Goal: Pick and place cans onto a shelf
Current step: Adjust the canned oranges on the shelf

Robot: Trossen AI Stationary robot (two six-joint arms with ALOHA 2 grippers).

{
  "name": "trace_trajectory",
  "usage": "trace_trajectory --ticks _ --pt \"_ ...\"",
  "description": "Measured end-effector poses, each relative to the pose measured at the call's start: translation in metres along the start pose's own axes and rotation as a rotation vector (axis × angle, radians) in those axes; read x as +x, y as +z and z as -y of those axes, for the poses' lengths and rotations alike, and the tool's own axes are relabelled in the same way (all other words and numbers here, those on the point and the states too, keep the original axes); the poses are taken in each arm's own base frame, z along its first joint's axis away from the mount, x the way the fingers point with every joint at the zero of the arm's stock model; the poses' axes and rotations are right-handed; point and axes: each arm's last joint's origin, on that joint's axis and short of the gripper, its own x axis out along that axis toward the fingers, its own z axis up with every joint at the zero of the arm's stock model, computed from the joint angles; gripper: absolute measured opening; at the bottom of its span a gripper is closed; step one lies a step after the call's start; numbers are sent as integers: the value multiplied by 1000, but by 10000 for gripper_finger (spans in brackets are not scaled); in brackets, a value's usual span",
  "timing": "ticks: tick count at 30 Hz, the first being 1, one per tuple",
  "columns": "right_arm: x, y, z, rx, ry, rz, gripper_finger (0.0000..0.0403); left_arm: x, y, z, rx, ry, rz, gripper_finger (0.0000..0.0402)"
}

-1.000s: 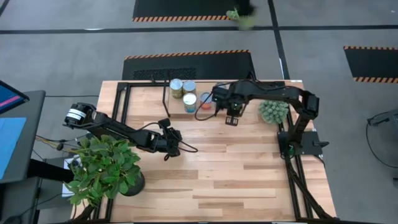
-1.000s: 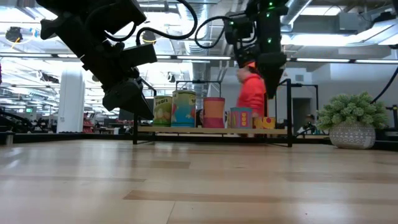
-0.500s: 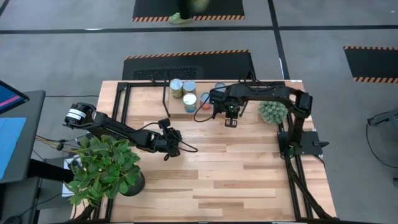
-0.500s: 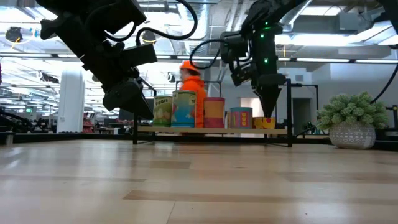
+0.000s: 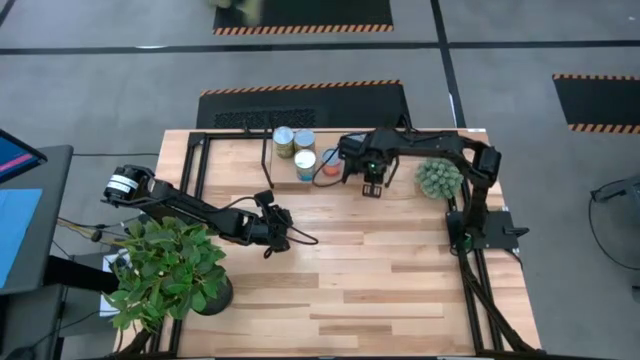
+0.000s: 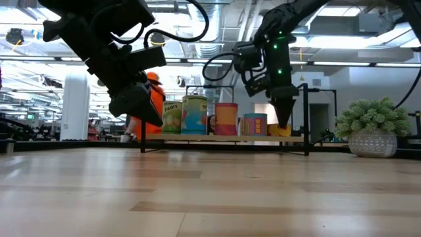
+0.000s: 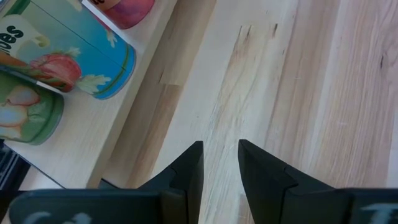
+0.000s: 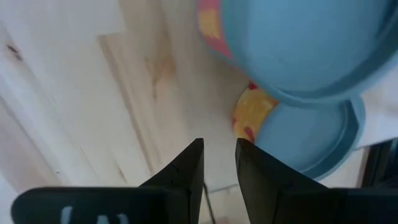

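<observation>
Several cans stand upright on the low light-wood shelf [image 5: 385, 172] at the table's far side: two green-and-blue ones [image 6: 194, 115] at the left, a pink one [image 6: 226, 118], and short ones [image 6: 254, 124] to their right. From above they show round tops [image 5: 305, 163]. My right gripper [image 5: 370, 186] is open and empty, pointing down near the shelf's near edge, just in front of a short yellow can [image 6: 276, 130]. Its wrist view shows two blue can tops [image 8: 298, 43]. My left gripper [image 5: 277, 235] is part open and empty over the table's middle left, near of the shelf [image 7: 81, 149].
A small potted plant [image 5: 440, 178] stands right of the shelf, and a larger leafy plant [image 5: 165, 270] stands at the table's near left corner. Bare plank tabletop [image 5: 390, 270] lies near of the shelf. A person in orange [image 6: 154, 99] walks in the room behind.
My right gripper has come down from above can height to just above the shelf's level and has gone a little toward the table's far edge, staying open. The person in orange behind the table has walked from right to left.
</observation>
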Motion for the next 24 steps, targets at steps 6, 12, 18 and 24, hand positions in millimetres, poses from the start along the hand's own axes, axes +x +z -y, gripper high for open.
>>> trace_trajectory --ticks 6,12,18,24 --pt "2 -4 11 30 -9 -18 116 0 0 0 0 0 0 93" --pt "3 -5 13 34 -10 -29 116 0 0 0 -1 -1 -1 93" --pt "2 -4 10 27 -10 -27 116 0 0 0 -1 -1 -1 93" --pt "4 -3 16 49 -20 -1 116 0 0 0 -1 -2 -1 93"
